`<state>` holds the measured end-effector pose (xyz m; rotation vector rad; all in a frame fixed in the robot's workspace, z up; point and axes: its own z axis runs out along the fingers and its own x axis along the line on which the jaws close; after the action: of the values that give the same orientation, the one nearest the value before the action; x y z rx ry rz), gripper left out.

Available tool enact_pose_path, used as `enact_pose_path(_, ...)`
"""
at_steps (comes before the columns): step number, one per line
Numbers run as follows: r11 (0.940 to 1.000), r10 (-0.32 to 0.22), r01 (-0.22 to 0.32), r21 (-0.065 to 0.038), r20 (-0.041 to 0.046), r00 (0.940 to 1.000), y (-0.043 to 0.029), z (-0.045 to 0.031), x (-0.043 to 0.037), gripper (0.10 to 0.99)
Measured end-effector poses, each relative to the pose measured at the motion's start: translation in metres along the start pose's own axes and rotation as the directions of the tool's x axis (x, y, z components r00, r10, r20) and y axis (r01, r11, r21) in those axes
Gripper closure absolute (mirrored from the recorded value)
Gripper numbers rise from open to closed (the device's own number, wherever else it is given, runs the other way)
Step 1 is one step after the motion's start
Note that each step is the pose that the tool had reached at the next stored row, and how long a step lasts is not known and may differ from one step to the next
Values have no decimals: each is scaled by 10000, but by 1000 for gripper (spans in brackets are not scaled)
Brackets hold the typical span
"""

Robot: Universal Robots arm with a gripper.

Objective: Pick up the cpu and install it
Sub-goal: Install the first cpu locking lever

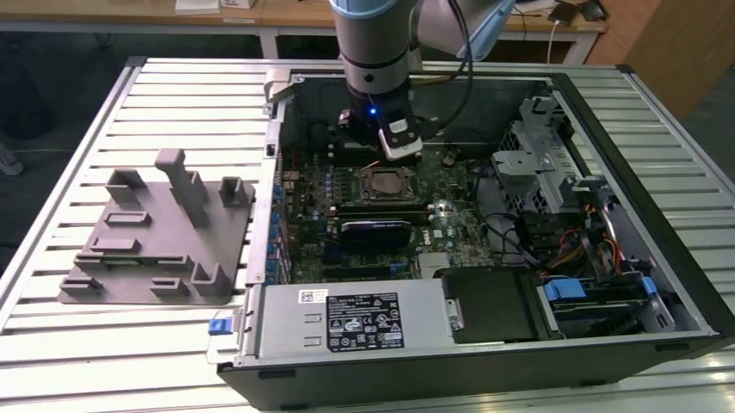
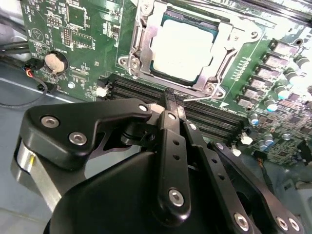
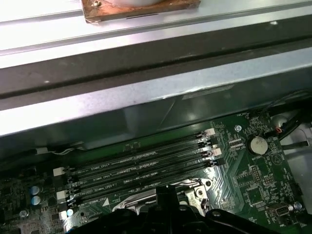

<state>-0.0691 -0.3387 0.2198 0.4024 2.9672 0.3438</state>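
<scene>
- The cpu (image 2: 183, 46) sits in its socket (image 2: 222, 46), at the centre of the exterior view.
- The gripper (image 2: 170, 100) hangs near it, jaws seemingly closed and holding nothing.

Cpu (image 2: 181, 48) in the motherboard socket (image 2: 228, 45), fixture block (image 1: 161, 232) beside the case (image 1: 483, 380)

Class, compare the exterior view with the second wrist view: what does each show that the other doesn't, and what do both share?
Exterior view, not the wrist one: the grey fixture block on the slatted table, the power supply and the whole computer case.
Second wrist view, not the exterior: the coin battery and the screws on the tool's black links.
Both: the cpu seated in its socket, the green motherboard and the tool near it.
</scene>
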Motion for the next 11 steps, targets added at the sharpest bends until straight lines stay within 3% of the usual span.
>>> enact_pose_path(5,10000,14,-14,15,9,10000,38,25,-24,980)
enact_pose_path(11,9999,68,-68,129,54,10000,67,52,-82,980)
